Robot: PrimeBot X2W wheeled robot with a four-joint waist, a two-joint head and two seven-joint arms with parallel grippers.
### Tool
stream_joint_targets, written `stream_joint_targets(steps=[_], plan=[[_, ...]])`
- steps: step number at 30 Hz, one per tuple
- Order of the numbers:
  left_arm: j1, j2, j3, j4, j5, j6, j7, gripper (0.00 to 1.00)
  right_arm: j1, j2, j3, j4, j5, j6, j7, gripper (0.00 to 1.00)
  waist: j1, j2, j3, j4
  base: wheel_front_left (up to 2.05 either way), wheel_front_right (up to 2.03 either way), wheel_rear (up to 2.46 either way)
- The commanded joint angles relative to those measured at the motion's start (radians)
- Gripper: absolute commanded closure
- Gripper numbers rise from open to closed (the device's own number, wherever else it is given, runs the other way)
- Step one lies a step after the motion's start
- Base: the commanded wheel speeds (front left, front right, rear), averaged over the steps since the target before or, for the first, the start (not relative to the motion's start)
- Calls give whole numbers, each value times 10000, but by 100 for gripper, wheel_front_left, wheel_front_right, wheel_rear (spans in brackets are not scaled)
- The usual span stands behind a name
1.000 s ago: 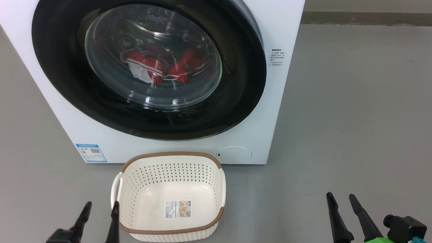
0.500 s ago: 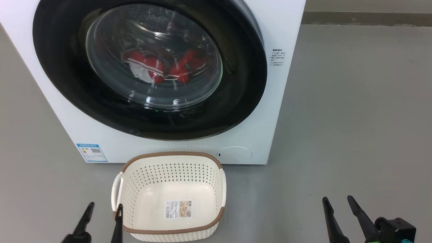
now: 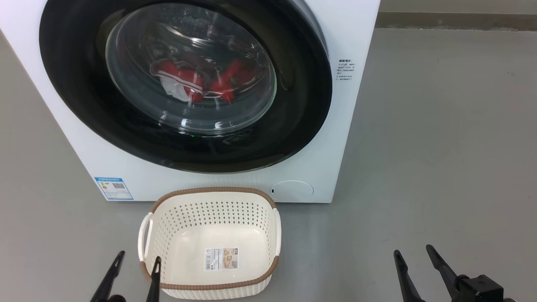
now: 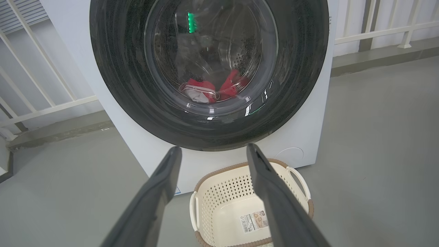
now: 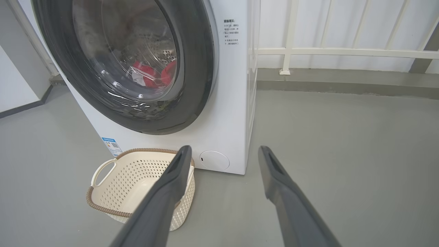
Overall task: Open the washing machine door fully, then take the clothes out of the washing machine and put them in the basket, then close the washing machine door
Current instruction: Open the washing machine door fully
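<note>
1. The left gripper [image 3: 140, 255] sits low at the lower left of the head view, fingers pointing up and spread apart, holding nothing. One fingertip overlaps the basket's [image 3: 213, 190] near left corner; whether they touch cannot be told.
2. The right gripper [image 3: 413, 250] sits at the lower right over the bare floor [image 3: 451, 153], fingers spread and empty, well apart from the basket.
3. The door [image 3: 74, 95] lies closed against the washing machine [image 3: 341, 126]. The red clothes [image 3: 195, 83] lie in the drum behind the glass.
4. The basket stands on the floor just in front of the machine, holding only a paper label [image 3: 221, 259].
5. The wrist views add a white railing [image 5: 343, 52] behind the machine. The right wrist view also shows the machine's side panel.
</note>
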Motion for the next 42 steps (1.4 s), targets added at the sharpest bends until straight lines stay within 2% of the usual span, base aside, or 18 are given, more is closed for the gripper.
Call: stream_joint_targets(steps=[1, 42], plan=[[-228, 159, 356, -303, -45, 114, -124, 0, -149, -123, 252, -265, -26, 16, -88, 0, 0, 0, 5, 0, 0, 0, 0], [-191, -64, 662, -455, -802, -12, -124, 0, -196, -123, 205, -149, 210, 16, -199, 0, 0, 0, 59, 7, 0, 0, 0]])
